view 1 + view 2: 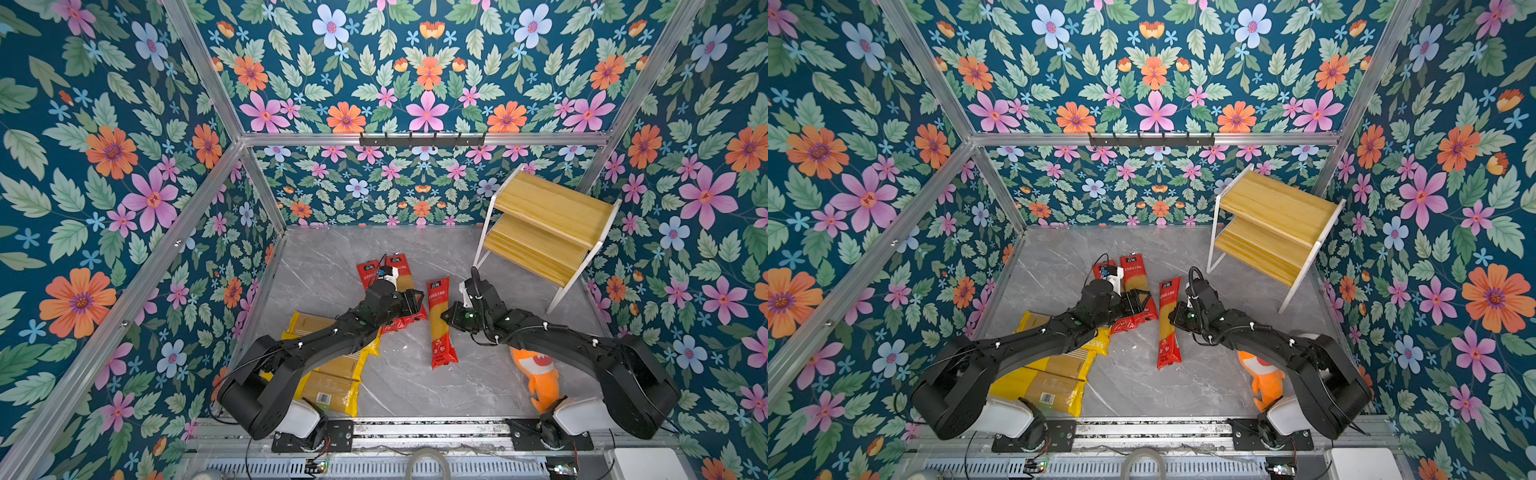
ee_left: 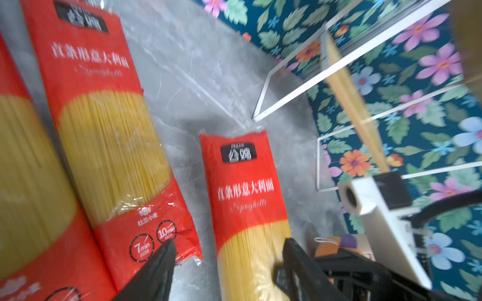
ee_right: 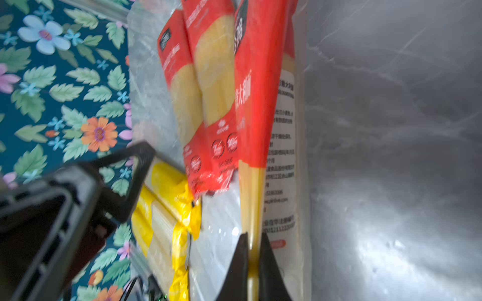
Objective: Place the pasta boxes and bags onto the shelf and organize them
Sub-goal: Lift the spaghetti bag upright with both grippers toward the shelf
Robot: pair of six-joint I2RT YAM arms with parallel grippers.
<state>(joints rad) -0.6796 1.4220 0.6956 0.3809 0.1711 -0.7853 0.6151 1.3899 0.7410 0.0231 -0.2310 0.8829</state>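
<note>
Pinching the lone red pack (image 1: 441, 328) at its clear middle window, the right pincer (image 3: 252, 238) is closed down narrow. In the right wrist view it seems to grip only a thin fold or edge of the wrapper. That pack is held up above the centre of the worktop (image 1: 324, 257), its length running from 12 to 6 o'clock in both top views.

The left pincer (image 2: 229, 260) stands wide with nothing held. It hangs just at 9 o'clock of that pack, over the lower ends of the two other red packs (image 1: 395, 274), which lie side by side. The yellow packs (image 1: 332, 374) are heaped at 8 o'clock under the left arm. The shelf (image 1: 548, 224) stands at 2 o'clock with both slanted boards bare.

By its look the pack is light but long, stiff along the strands and brittle if bent, with slippery film. A pinch on film alone may slide or let the ends droop. A hold across the full width at mid-length would likely balance it better.
</note>
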